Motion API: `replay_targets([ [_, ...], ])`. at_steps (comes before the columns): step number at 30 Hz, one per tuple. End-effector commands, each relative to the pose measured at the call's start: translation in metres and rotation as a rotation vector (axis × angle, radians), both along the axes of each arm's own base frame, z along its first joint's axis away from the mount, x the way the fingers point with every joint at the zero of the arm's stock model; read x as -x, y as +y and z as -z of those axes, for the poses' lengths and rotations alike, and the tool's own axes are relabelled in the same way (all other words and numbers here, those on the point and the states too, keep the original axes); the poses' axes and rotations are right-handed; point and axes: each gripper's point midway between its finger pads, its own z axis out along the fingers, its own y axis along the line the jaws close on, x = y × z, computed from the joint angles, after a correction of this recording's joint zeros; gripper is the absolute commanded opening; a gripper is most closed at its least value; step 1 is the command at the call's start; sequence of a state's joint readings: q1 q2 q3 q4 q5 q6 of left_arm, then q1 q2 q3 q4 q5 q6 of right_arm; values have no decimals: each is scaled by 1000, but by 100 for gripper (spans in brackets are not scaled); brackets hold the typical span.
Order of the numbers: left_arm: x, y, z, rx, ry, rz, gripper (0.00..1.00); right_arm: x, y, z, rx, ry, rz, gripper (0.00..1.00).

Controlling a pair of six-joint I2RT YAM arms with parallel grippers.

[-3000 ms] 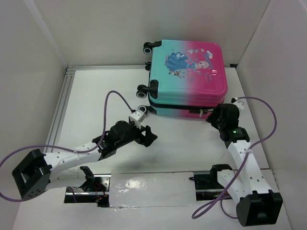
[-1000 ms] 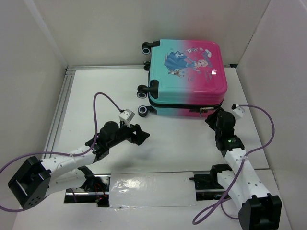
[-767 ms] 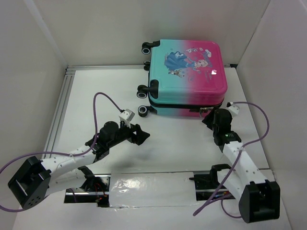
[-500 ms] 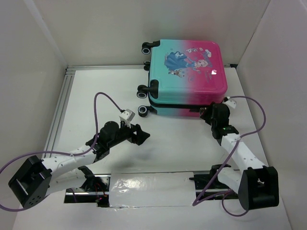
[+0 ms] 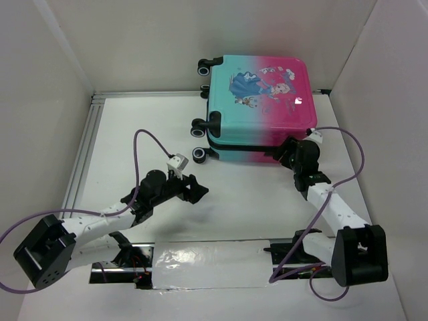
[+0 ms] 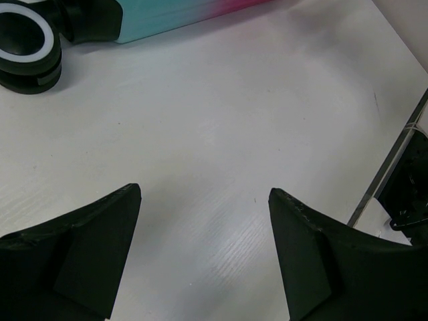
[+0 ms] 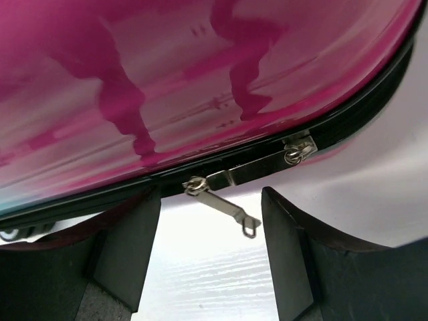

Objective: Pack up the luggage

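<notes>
White table (image 5: 254,200), white walls all round. The suitcase (image 5: 257,100) lay flat and shut at the far edge, wheels pointing left. Your right arm was stretched forward and low, with the right gripper (image 5: 289,152) nosed up to the near pink side. Its fingers were spread and the zipper pull (image 7: 224,204) dangled between them, not pinched. Your left arm lay low across the table, left gripper (image 5: 194,190) spread too, over bare surface short of a wheel (image 6: 27,43). Three seconds back your right gripper sat clear of the shell and has reached in since. Your left drew back leftward, then sat still for the last second.
</notes>
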State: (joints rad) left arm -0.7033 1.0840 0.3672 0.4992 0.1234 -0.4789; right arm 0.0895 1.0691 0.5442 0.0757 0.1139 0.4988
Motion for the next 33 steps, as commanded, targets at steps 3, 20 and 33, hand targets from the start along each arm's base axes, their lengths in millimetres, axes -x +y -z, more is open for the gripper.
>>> replay_targets([
  [3,-1,-6,-6,40,-17,19,90,-16,9,10,12,2,-53,68],
  [20,-3,-1,-5,38,-19,1,90,-35,37,-86,142,-179,-161,0],
  [33,-2,-6,0,63,9,24,90,18,24,39,148,129,-108,0],
])
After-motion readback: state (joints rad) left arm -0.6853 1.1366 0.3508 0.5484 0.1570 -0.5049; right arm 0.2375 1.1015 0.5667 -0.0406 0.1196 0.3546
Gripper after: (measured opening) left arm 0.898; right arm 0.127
